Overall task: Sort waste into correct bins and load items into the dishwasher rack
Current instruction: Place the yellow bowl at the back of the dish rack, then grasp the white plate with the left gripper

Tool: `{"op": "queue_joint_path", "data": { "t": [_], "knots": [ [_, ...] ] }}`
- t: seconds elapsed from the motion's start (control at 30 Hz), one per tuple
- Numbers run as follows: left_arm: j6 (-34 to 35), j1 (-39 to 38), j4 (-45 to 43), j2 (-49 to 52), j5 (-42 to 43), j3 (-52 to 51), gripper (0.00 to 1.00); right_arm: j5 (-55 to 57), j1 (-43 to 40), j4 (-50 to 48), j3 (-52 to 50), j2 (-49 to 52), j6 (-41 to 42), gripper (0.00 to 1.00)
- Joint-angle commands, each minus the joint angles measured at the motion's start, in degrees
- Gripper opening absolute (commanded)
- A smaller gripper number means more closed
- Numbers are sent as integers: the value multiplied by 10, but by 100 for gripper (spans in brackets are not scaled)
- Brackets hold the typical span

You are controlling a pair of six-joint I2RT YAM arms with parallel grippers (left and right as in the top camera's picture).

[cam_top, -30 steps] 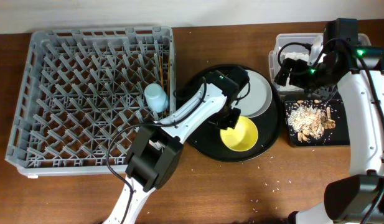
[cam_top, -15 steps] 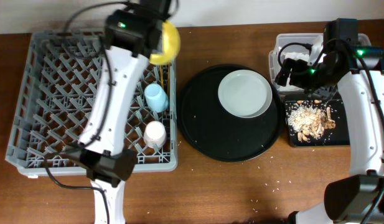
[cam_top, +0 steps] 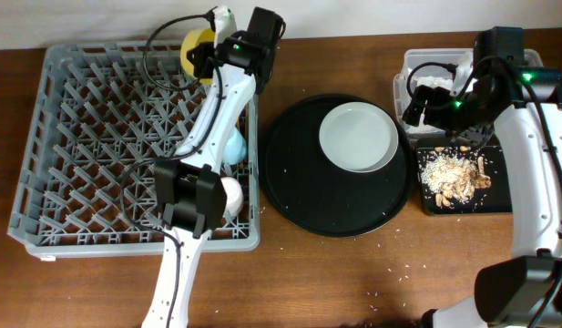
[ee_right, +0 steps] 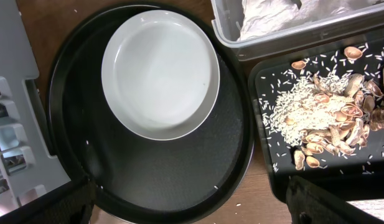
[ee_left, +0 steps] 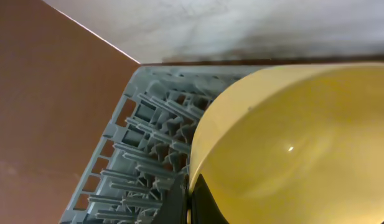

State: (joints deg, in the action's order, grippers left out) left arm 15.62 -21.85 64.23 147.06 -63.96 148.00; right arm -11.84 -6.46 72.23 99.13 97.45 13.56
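Observation:
My left gripper (cam_top: 208, 53) is shut on the rim of the small yellow bowl (cam_top: 199, 43) and holds it over the far edge of the grey dishwasher rack (cam_top: 98, 137). In the left wrist view the bowl (ee_left: 291, 143) fills the frame above the rack (ee_left: 148, 143). The light blue cup (cam_top: 235, 146) and the pale pink cup (cam_top: 230, 195) stand in the rack's right side. The white plate (cam_top: 358, 137) lies on the round black tray (cam_top: 326, 205). My right gripper (cam_top: 434, 102) is open and empty, hovering by the clear tub (cam_top: 413, 64) of white napkins (ee_right: 272, 12).
The shallow black tray (cam_top: 504, 200) in front of the tub holds rice and beige shell scraps (cam_top: 454, 173). The right wrist view shows the plate (ee_right: 160, 71), the tub (ee_right: 291, 34), the scraps (ee_right: 322, 118) and the rack's corner (ee_right: 17, 143). Rice grains dot the table.
The left arm lifted the yellow bowl off the round tray and carried it to the rack's far edge, then a little left. The right arm has not moved.

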Motion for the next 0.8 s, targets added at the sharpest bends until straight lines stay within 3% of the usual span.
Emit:
{"op": "queue_joint_path", "data": {
  "t": [0.0,0.03,0.07,0.1,0.2,0.23,0.27,0.33,0.4,0.43,0.5,0.6,0.77],
  "knots": [
    [-2,-12,10,21,-14,1,1,5,-3,0,5,-3,4,98],
    [-2,-21,25,21,0,1,0,5,-3,0,5,-3,4,98],
    [-2,-26,52,22,73,1,2,5,-3,0,5,-3,4,98],
    [-2,-27,62,22,105,1,9,5,-3,0,5,-3,4,98],
    [-2,-28,90,22,122,1,19,5,-3,0,5,-3,4,98],
    [-2,-28,96,22,122,1,31,5,-3,0,5,-3,4,98],
    [-3,-29,103,22,122,1,53,5,-3,0,5,-3,4,99],
    [-3,-35,127,13,128,2,69,5,-3,0,5,-3,4,98],
    [-3,-40,139,-28,208,2,70,5,-3,0,5,-3,4,98],
    [-6,-40,139,-71,293,2,73,5,-3,0,5,-3,4,98],
    [-20,-42,132,-132,431,2,85,5,-3,0,5,-3,4,99],
    [-20,-62,114,-155,620,1,86,5,-3,0,5,-3,4,98],
    [-20,-127,90,-52,668,1,84,5,-3,0,5,-3,4,99]
  ]
}}
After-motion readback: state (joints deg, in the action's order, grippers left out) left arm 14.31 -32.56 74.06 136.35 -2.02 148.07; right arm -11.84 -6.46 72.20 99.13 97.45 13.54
